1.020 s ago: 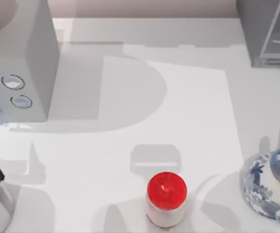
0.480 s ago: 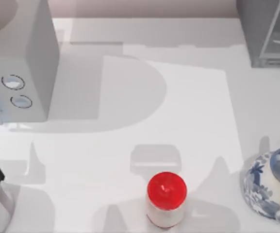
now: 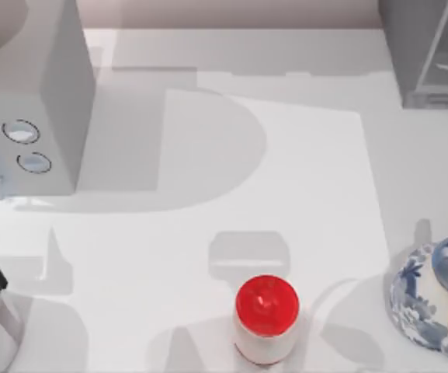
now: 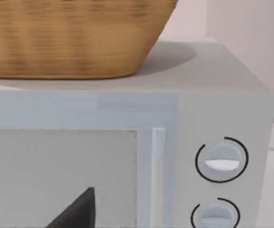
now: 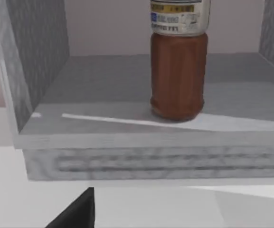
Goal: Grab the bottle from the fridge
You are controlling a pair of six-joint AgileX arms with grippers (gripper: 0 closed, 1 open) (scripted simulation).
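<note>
Standing upright inside fridge [image 5: 56, 156]: one bottle [image 5: 178, 71]. Table [image 3: 208, 233]: one red-capped container [image 3: 265, 320] at 6 o'clock, one teapot [image 3: 433, 299] at 4 o'clock. Gripper states: cannot tell.

White table [image 3: 309, 179] w/ fridge [image 3: 429, 50], microwave [image 3: 26, 93], red-capped jar [image 3: 265, 318], teapot [image 3: 433, 295].

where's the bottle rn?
The bottle stands upright on the floor of the fridge, seen in the right wrist view; the fridge sits at the table's far right corner.

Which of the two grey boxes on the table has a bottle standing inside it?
The fridge at the table's far right: a brown bottle stands upright on its floor. The other grey box, far left, has two round dials and a wicker basket on top.
</note>
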